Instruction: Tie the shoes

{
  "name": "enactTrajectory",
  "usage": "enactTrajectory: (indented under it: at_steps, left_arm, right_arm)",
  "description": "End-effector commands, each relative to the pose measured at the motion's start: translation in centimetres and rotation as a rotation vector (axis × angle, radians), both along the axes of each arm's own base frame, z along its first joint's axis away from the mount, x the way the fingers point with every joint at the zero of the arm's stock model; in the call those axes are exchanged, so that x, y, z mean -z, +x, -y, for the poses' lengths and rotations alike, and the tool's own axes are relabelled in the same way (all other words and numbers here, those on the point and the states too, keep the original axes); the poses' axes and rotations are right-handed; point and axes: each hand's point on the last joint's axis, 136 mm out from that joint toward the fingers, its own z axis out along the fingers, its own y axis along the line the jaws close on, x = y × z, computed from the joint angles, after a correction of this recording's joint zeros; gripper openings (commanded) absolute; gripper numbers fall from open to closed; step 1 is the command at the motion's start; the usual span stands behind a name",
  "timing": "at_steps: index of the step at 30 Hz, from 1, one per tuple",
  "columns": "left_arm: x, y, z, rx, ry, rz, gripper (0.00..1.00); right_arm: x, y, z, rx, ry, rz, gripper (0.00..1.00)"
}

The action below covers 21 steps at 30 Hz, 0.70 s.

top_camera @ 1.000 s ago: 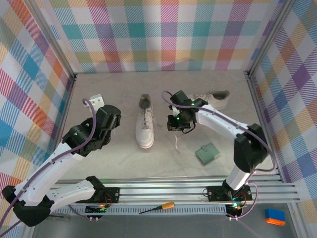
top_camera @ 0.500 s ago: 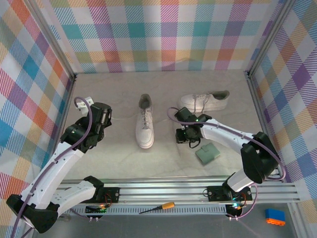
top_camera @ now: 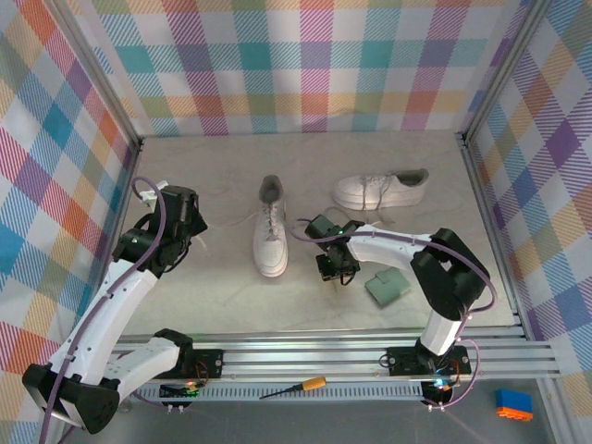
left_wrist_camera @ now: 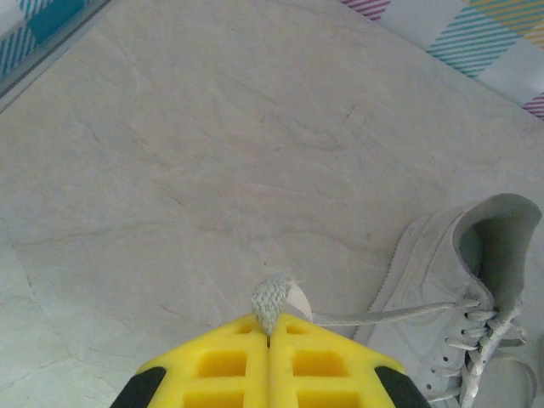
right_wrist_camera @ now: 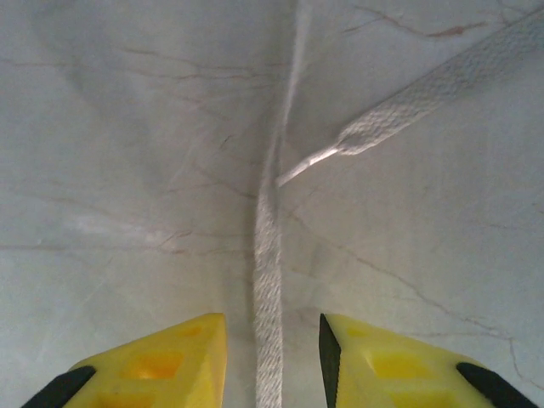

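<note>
From above, the near shoe [top_camera: 271, 239] sits mid-table, long axis running near-to-far, toe toward the arms, heel opening away. The far shoe [top_camera: 379, 191] lies crosswise further back on the right, toe pointing left. The left gripper [top_camera: 191, 239] is out to the left of the near shoe, with a lace [top_camera: 231, 225] stretched across to it. The right gripper [top_camera: 336, 270] is down low just right of that shoe, near the pad [top_camera: 387, 287]. Left wrist view: jaws clenched on the lace a little short of its tip, which runs fairly straight to the eyelets. That's a thin hold, and I reckon a hard tug either slips the lace free or swings the shoe off its line. Right wrist view: jaws parted, straddling a flat strand [right_wrist_camera: 268, 255] on the table [right_wrist_camera: 119, 127], nothing gripped. A second strand [right_wrist_camera: 408, 102] ends right beside it. The danger here is closing too high and missing the flat strand, scraping the table, or catching the wrong one.
</note>
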Motion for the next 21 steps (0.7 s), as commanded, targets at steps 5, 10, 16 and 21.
enactTrajectory:
  at_steps: [5,10,16,21]
  left_arm:
    - [0.5,0.1,0.5,0.029,-0.023,-0.009,0.0]
    - [0.0,-0.2,0.2,0.026,-0.014,0.003,0.0]
    - [-2.1,-0.8,0.4,0.064,-0.032,0.076,0.0]
    - [-5.2,-1.2,2.0,0.165,-0.102,0.207,0.0]
  right_arm:
    - [1.0,1.2,-0.9,0.012,0.006,0.015,0.33]
    - [1.8,1.0,-1.2,0.009,0.009,-0.011,0.14]
    - [-4.4,1.8,-1.9,-0.007,0.153,0.151,0.0]
    - [-13.2,1.2,-4.4,-0.145,0.4,0.288,0.0]
